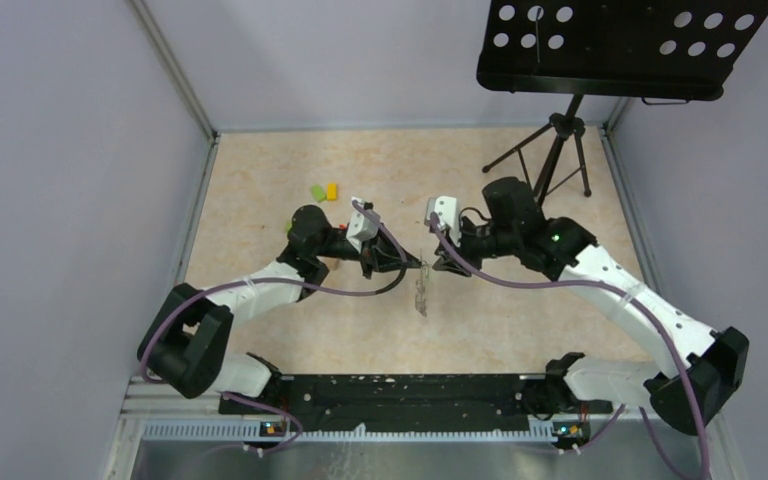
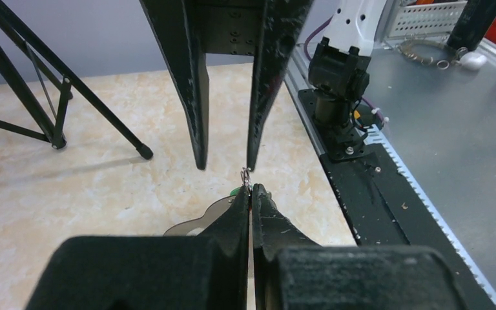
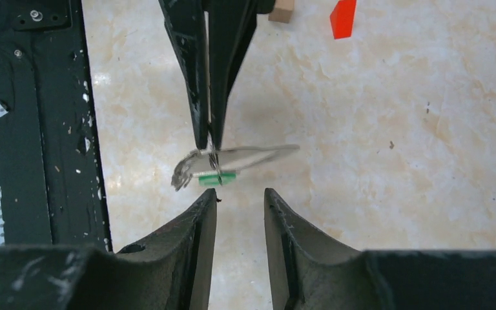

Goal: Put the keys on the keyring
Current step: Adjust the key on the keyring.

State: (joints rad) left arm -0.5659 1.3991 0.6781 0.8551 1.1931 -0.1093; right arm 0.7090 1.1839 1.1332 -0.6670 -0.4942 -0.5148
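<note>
We're looking at the keys (image 3: pixel 245 157) first: a blurred silver bunch with a green tag (image 3: pixel 217 179), and they're hanging just beneath the tips of the left gripper (image 2: pixel 250 194). That gripper is pinching its jaws fully together, and a small bit of the keyring (image 2: pixel 247 174) is poking out past the tips, so the ring is what it's gripping. Whether the bunch is brushing the table (image 1: pixel 260 300) below the left gripper, we're not able to tell.

Straight across from the left gripper, nose to nose with it, the right gripper (image 3: pixel 240 194) is facing in with its jaws parted by a narrow gap. It's holding nothing, and the keys are sitting just short of its fingertips.

Beyond the left gripper, farther up the table, a green block (image 1: pixel 318 192) and a yellow block (image 1: pixel 331 190) are lying side by side. Back towards the arm bases from the left gripper, the black rail (image 1: pixel 400 395) is running along the near edge.
</note>
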